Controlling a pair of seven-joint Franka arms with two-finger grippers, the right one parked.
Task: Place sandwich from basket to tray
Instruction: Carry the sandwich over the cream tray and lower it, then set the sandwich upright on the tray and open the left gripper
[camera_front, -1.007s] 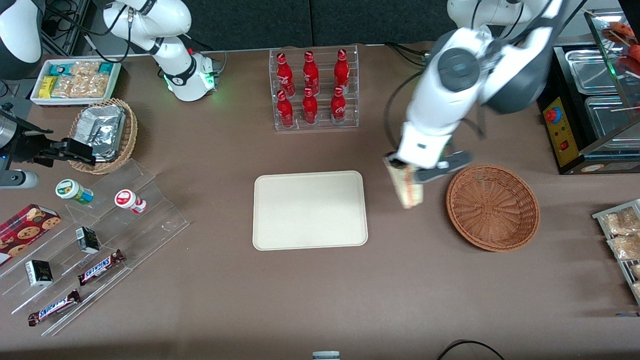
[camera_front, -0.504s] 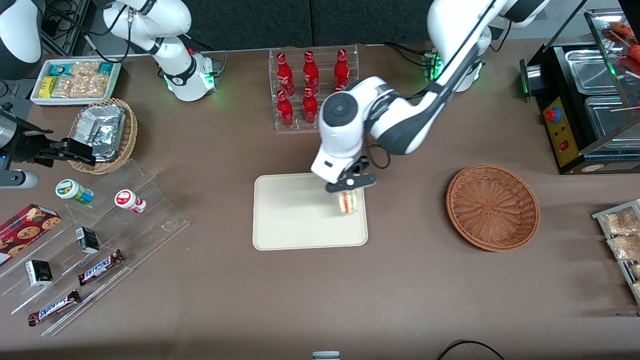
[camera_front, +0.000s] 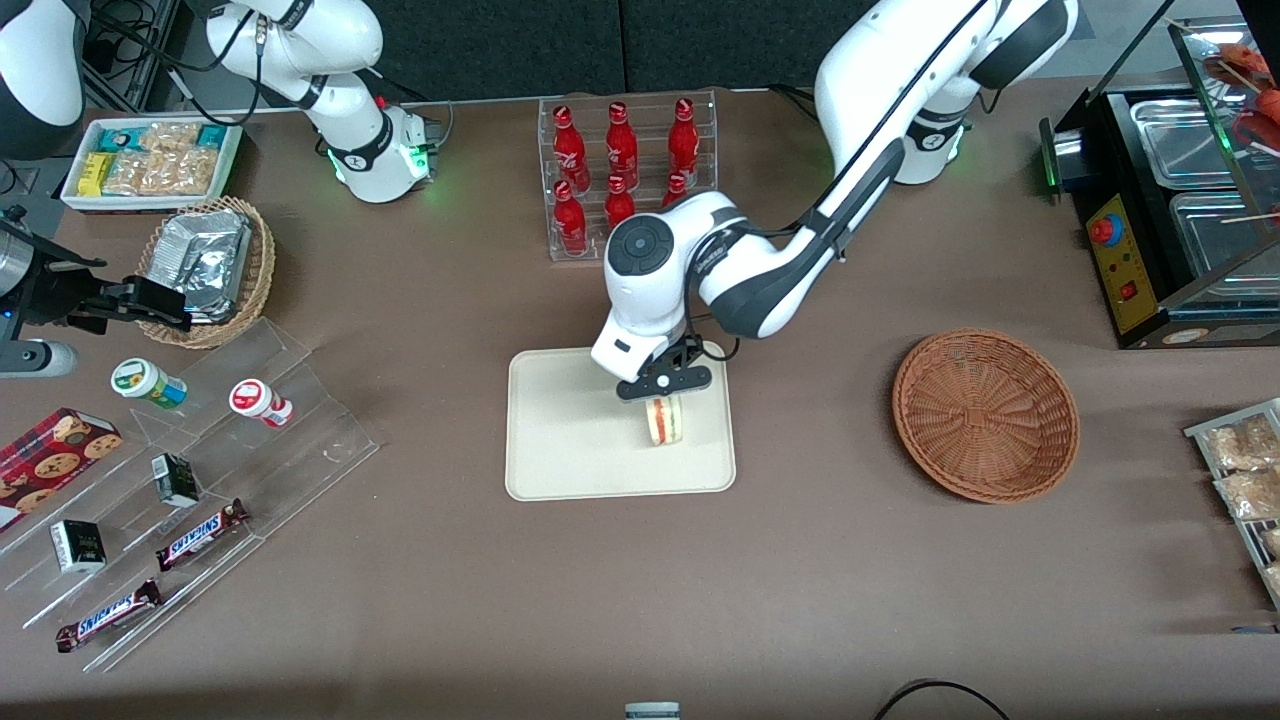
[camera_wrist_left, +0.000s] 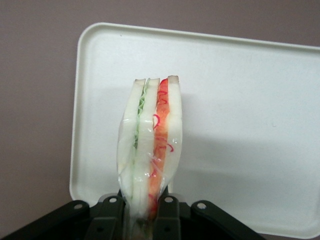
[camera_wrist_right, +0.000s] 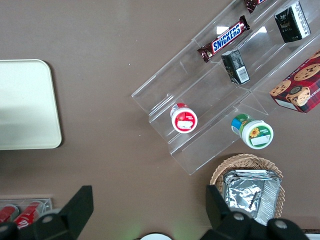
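Cream tray (camera_front: 570, 430); sandwich (camera_wrist_left: 150, 145) has white bread with green and red-orange filling stripes, red squiggles on its clear wrap. Reddish-brown woven basket (camera_front: 985, 414), brown table (camera_front: 800, 580), black gripper (camera_front: 664, 383) on a white-and-dark-grey arm. Red bottles (camera_front: 620, 175) in a clear rack, silver foil packets (camera_front: 205, 260) in a tan wicker basket (camera_front: 258, 275).

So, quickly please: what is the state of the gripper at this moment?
Gripper: closed on the sandwich, holding it over the tray.
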